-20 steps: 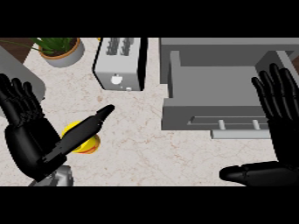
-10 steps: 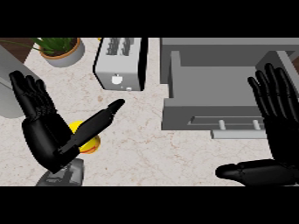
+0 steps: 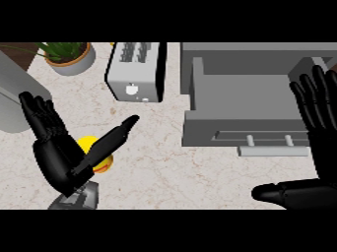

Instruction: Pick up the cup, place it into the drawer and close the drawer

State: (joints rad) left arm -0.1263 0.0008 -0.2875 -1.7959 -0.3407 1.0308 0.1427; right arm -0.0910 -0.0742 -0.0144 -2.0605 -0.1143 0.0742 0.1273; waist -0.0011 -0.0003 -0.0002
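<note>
With the yellow cup [image 3: 97,153] sitting near the worktop's left edge, the left hand [image 3: 58,152] is hovering over it spread wide and should lower, curling around it, while the right hand [image 3: 324,142] is resting open beside the open drawer [image 3: 248,101].

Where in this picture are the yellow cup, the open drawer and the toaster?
yellow cup [image 3: 91,144]: head view, on its upper yellow edge beside the left hand's thumb.
open drawer [image 3: 244,93]: head view, on its bare grey floor.
toaster [image 3: 133,83]: head view, on its white front face.
</note>
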